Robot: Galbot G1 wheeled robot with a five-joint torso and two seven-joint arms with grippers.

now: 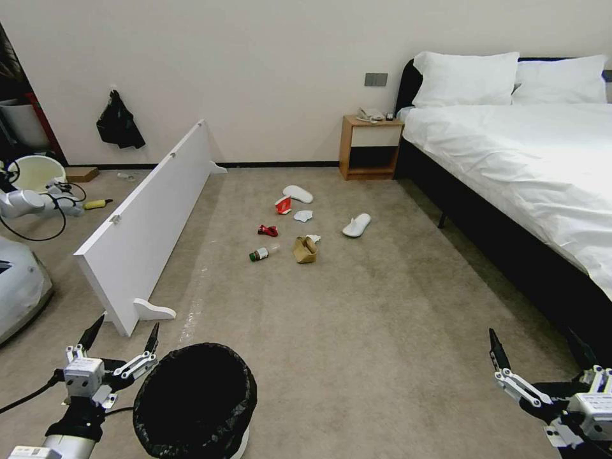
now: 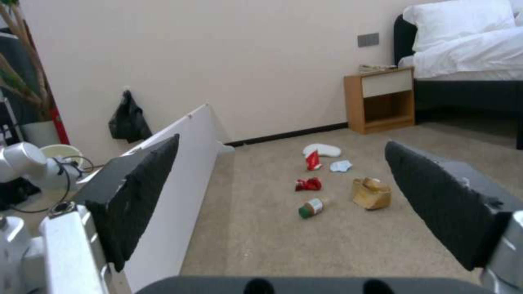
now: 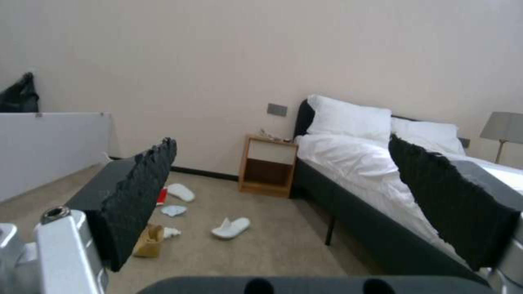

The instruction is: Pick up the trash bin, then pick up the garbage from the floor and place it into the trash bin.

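Bin [image 1: 194, 401]: round, white, upright, mouth facing up, long axis vertical; glossy black liner crinkled over the rim. Stands on the carpet [image 1: 382, 331] at the robot's 11 o'clock, just beside the left gripper [image 1: 121, 338].

Garbage [image 1: 306, 248]: loose cluster on the floor at 12 o'clock, well apart from the bin. Brown paper bag, green-capped bottle [image 1: 259, 254] lying on its side, red wrapper [image 1: 268, 230], tissues, carton [image 1: 283, 205], two slippers.

Left gripper: fingers spread, grasping nothing.

Right gripper [image 1: 535, 354]: at 2 o'clock, fingers spread, empty, near the bed [image 1: 529, 166].
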